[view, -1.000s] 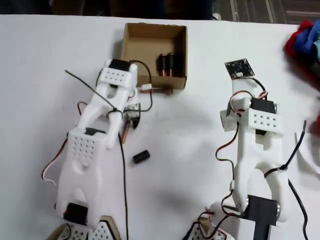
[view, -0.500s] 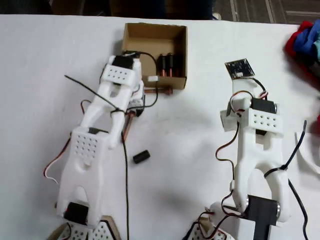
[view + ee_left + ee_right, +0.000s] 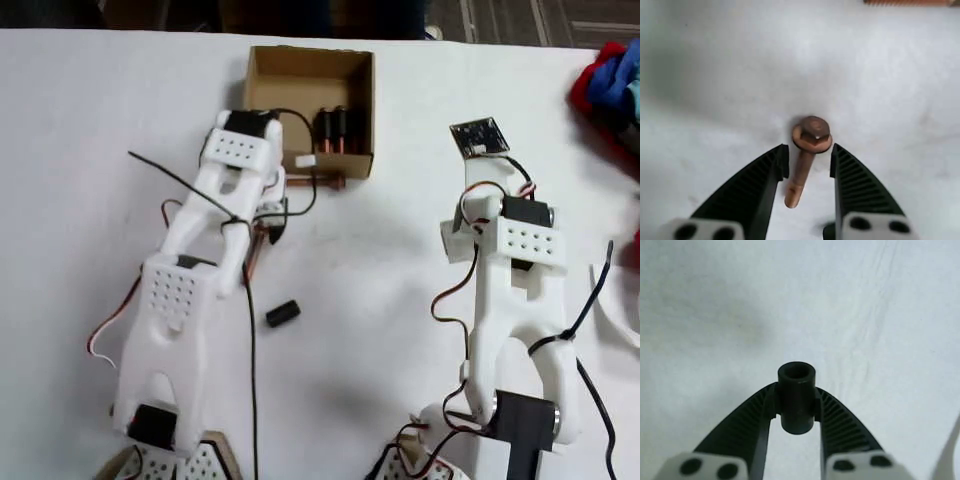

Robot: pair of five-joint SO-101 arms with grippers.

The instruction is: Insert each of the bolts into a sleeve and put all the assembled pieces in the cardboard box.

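A copper bolt (image 3: 807, 150) lies on the white table with its hex head away from my left gripper (image 3: 808, 160). That gripper is open, one finger on each side of the shank just below the head, not gripping it. From above, this bolt (image 3: 253, 262) pokes out beneath the left arm. A second bolt (image 3: 320, 181) lies against the front wall of the cardboard box (image 3: 262, 70), which holds two assembled pieces (image 3: 335, 130). My right gripper (image 3: 796, 405) is shut on a black sleeve (image 3: 797, 397), bore facing outward, held above the table. A loose sleeve (image 3: 283, 313) lies between the arms.
A small circuit board (image 3: 478, 137) is mounted on the right arm's wrist. Red and blue cloth (image 3: 608, 80) sits at the far right edge. Loose black cables (image 3: 250, 360) trail beside the left arm. Bare table spreads between the two arms.
The left arm swung a little toward the box and its gripper now stands over the bolt's head end. The right arm and its sleeve have stayed still.
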